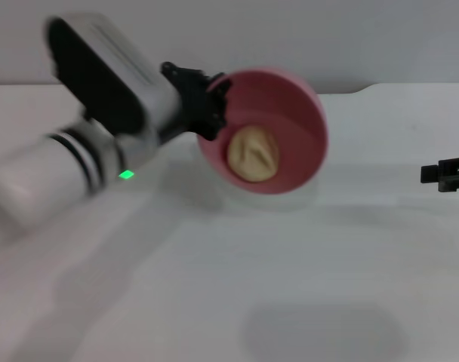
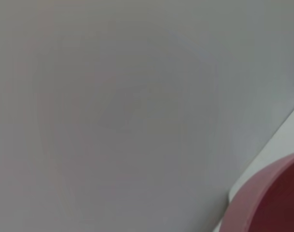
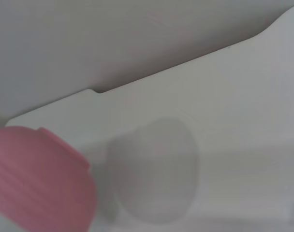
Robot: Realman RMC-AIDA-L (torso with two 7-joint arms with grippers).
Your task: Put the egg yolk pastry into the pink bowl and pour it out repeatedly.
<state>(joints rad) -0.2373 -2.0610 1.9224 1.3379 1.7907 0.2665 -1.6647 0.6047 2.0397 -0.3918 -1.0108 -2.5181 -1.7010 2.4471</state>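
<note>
I see my left gripper (image 1: 207,105) clamped on the rim of the pink bowl (image 1: 290,98), holding it tilted above the white tabletop (image 1: 237,286) — the egg yolk pastry (image 1: 253,153) sits inside, just beside the fingers. My right gripper (image 1: 445,174) waits at the right edge; it's empty, but I can't tell how far open it is.

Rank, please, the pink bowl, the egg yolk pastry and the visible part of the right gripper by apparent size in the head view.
1. The pink bowl, tilted and held by the left gripper.
2. The egg yolk pastry inside it.
3. The right gripper, only partly in frame.
</note>
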